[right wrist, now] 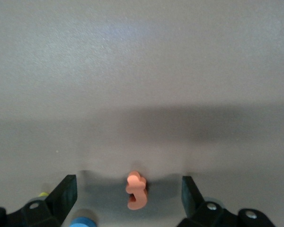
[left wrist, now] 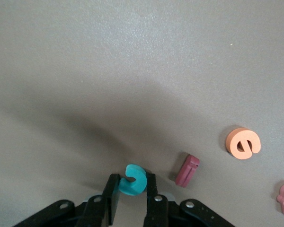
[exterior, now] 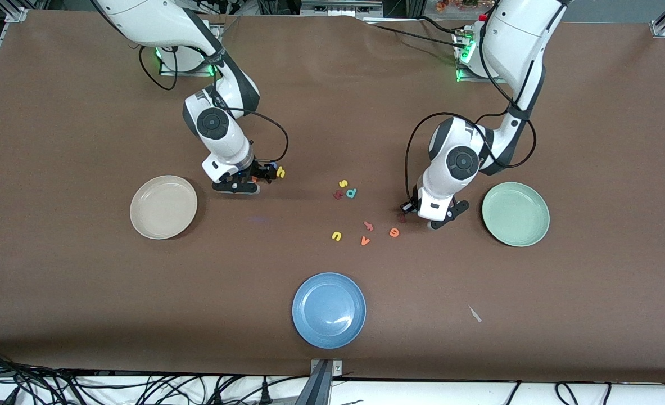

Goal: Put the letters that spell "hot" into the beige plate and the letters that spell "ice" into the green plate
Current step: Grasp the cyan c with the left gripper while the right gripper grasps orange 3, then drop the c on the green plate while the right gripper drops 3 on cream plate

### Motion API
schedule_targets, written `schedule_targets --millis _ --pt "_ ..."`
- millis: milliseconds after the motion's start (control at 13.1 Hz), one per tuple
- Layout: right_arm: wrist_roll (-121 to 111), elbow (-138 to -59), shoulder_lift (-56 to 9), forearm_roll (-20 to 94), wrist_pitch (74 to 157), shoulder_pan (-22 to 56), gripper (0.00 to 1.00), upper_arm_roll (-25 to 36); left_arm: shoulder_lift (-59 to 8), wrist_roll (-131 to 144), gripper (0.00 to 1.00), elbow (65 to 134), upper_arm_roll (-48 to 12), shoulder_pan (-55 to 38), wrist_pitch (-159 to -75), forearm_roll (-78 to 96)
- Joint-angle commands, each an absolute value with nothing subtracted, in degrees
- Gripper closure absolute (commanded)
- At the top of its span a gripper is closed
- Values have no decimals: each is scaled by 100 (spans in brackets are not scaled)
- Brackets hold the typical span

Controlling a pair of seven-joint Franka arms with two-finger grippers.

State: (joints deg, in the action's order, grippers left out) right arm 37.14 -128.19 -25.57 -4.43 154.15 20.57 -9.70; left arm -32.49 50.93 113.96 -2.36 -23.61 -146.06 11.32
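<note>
Left wrist view: left gripper [left wrist: 131, 201] clamps the teal c [left wrist: 132, 180], red i [left wrist: 187, 170] beside it. Right gripper [right wrist: 128, 194] stands wide apart around the orange t [right wrist: 136, 190].

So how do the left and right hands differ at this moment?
The left hand is shut on the small teal foam letter c; the right hand is open, holding nothing, its fingers straddling the small orange foam letter t lying on the table. Both hands are low over the brown table.
</note>
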Motion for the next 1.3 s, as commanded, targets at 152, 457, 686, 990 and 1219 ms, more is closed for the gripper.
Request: schedule_targets --millis 152,457,686,990,1219 --pt "3639 -13060 -2320 -562 15513 1978 32 -1002 -2998 4897 92 10778 -105 -1987 -13487 827" --pt "3333 -13069 -2312 -554 15513 1925 65 -1002 -2752 3774 92 10187 -97 -1329 -11632 782" --pt "3103 -13069 -2285 -562 15487 1855 91 -1011 -2663 2806 92 10221 -114 -766 -11189 266" --pt "2823 -13087 -1962 -562 15164 1557 96 -1011 -2943 1725 91 10318 -114 -125 -11188 -245" --pt "1560 -13026 -1417 -571 14267 477 96 -1414 -3225 1433 85 10318 -114 131 -11224 -352"
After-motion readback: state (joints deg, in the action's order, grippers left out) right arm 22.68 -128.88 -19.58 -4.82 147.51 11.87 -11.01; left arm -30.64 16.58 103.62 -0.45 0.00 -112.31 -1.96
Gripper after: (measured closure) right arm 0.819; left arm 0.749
